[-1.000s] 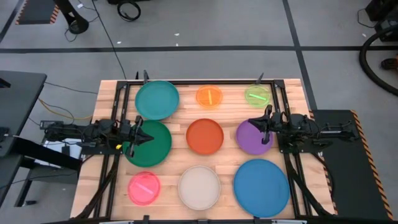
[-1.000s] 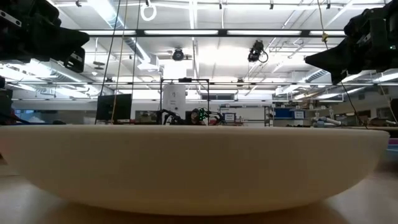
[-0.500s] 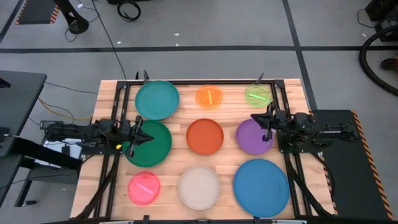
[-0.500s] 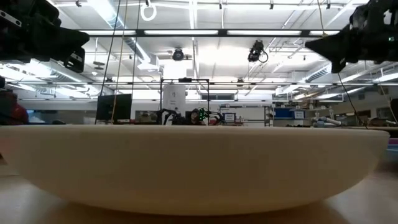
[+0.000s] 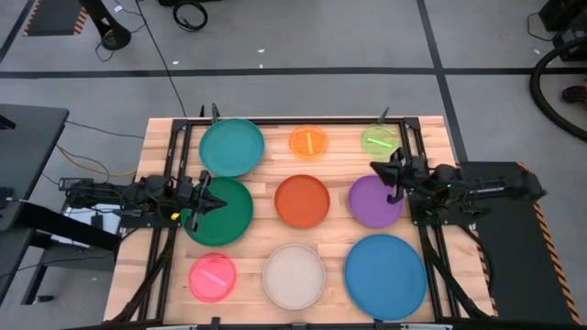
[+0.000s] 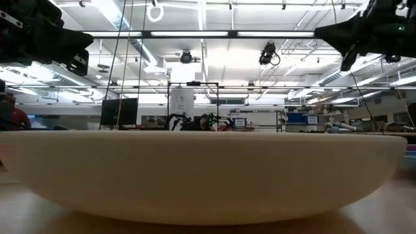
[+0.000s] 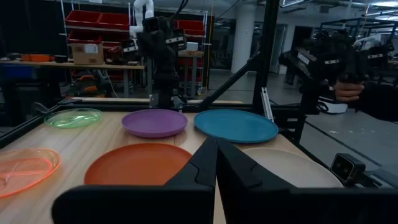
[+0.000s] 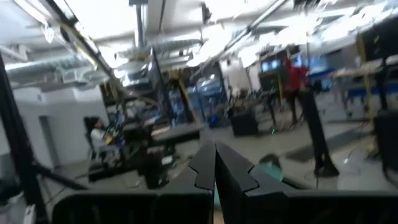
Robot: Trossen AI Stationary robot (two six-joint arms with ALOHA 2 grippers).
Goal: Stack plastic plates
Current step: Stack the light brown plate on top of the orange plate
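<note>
Wooden table (image 5: pixel 431 137) — nine plates spread.

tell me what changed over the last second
The right gripper rose almost straight up, over the right rim of the purple plate, holding nothing. The left gripper stayed over the dark green plate. No plate moved.

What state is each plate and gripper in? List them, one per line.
teal plate: flat, unstacked
orange plate: flat, unstacked
lime plate: flat, unstacked
dark green plate: flat, under left gripper
red-orange plate: flat, unstacked
purple plate: flat, unstacked
pink plate: flat, unstacked
cream plate: flat, unstacked
blue plate: flat, unstacked
left gripper: shut, empty
right gripper: shut, empty
</note>
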